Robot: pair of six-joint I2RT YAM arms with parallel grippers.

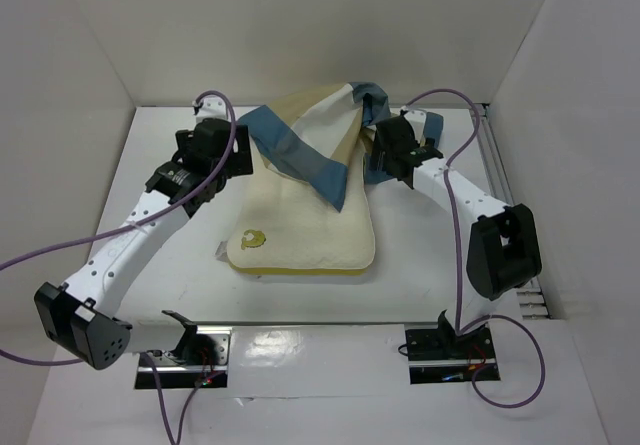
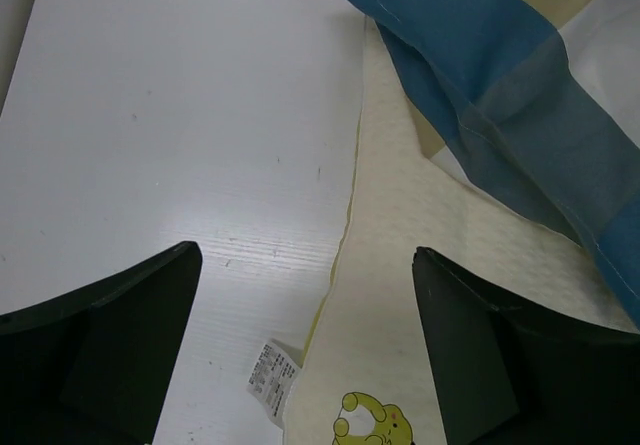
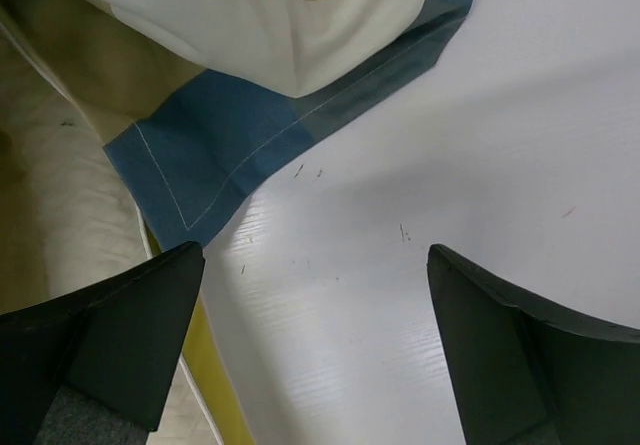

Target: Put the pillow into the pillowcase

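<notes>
Pillow: flat on bench, long axis near-to-far. Pillowcase: crumpled over its far end, between the tools. Left tool, right tool: we find both spread, empty, the right one nearer.

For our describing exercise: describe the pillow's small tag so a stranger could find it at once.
Start at the white table; the cream pillow lies at its middle. The tag sticks out of the pillow's left edge near the yellow logo; it alone is white with printed text.
</notes>
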